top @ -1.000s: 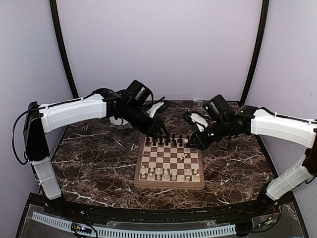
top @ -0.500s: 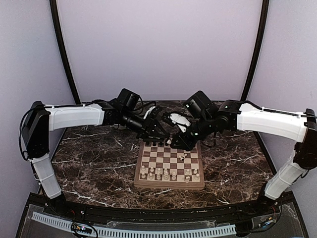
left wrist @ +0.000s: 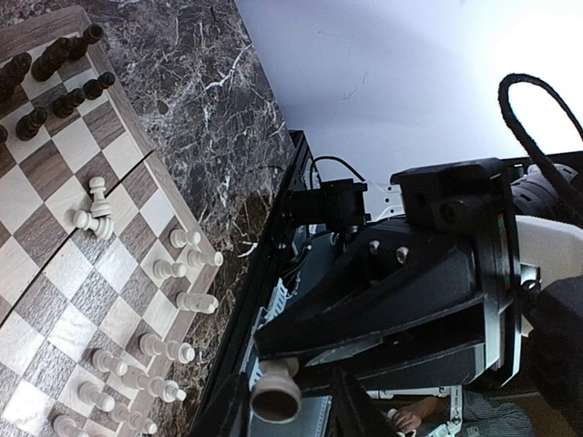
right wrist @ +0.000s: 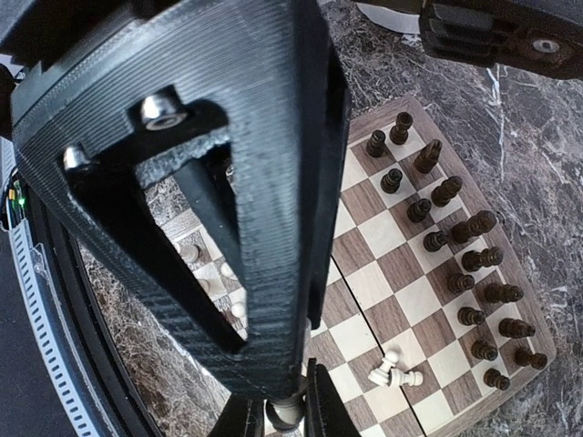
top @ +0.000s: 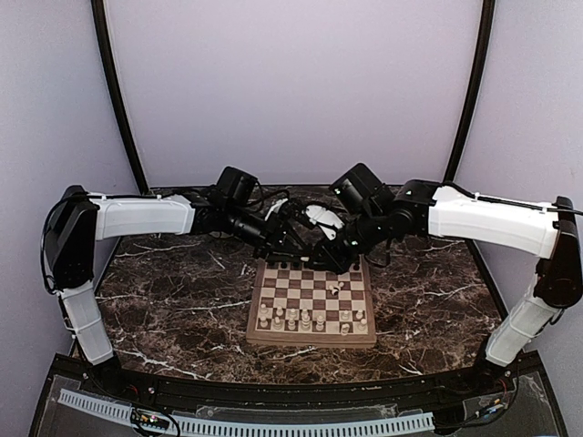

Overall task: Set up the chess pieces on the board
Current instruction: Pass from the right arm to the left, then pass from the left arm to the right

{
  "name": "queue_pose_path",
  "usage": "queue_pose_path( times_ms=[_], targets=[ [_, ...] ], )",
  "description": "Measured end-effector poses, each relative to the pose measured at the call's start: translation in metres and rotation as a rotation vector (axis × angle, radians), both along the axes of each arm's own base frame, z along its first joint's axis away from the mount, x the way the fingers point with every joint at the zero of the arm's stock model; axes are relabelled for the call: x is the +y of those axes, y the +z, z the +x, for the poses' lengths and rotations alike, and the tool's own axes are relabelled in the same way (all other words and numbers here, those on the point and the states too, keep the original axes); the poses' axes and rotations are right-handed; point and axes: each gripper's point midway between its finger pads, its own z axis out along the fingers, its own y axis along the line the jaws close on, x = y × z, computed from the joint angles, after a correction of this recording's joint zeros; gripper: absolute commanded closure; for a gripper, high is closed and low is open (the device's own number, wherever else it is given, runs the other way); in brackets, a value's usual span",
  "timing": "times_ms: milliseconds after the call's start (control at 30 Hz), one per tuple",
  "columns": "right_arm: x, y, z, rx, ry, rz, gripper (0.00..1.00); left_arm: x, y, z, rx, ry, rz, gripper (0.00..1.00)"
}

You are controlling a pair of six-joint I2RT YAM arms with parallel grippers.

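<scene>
Centrally, shows one cream piece aloft above the 12 o'clock edge of the board, clamped between the fingers of the right gripper. Turns its round base toward the left wrist camera, so probably lies with its long axis nearly level, not upright. Puts the left gripper right at the piece, reaching in from 9 o'clock in the top view, jaws parted on either side of it with a gap showing on one side; looks like no grip there yet. Meets the right gripper tip to tip, so neither arm nearer. Suggests a handover, turning on those parted jaws lining up across the stem.

Below, places dark pieces in two rows along the board's 12 o'clock edge, cream pieces standing toward 6 o'clock, and two toppled cream pieces toward 2 o'clock of the board's centre. Rests the board on a dark marble table. Offers no readable brand, label or writing.
</scene>
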Motion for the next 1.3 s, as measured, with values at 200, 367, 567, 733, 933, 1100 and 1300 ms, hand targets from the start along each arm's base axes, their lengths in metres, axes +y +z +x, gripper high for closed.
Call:
queue_pose_path(
  times_ms=[200,367,567,733,933,1100,1300],
  targets=[
    [0.001,0.0,-0.003,0.001,0.007,-0.001,0.95,-0.001,-0.004,0.0,0.029,-0.005,0.0,0.85],
    [0.001,-0.001,-0.002,-0.005,0.013,-0.007,0.94,-0.001,-0.005,0.0,0.035,-0.008,-0.007,0.89],
    [-0.001,-0.001,-0.003,-0.007,0.014,-0.016,0.72,-0.003,-0.005,-0.001,0.042,-0.016,-0.015,0.93],
    [-0.006,0.012,0.0,0.0,-0.032,0.052,0.43,-0.001,-0.002,0.005,0.035,-0.005,-0.028,0.93],
    [-0.064,0.088,0.024,0.022,-0.285,0.408,0.46,0.014,0.019,0.042,-0.02,0.117,-0.094,0.93],
    [-0.063,0.113,0.05,0.139,-0.344,0.623,0.43,0.021,0.056,0.068,-0.103,0.202,-0.207,0.94],
    [-0.035,0.074,0.05,0.381,-0.301,0.626,0.42,0.018,0.077,0.072,-0.127,0.233,-0.305,0.94]
  ],
)
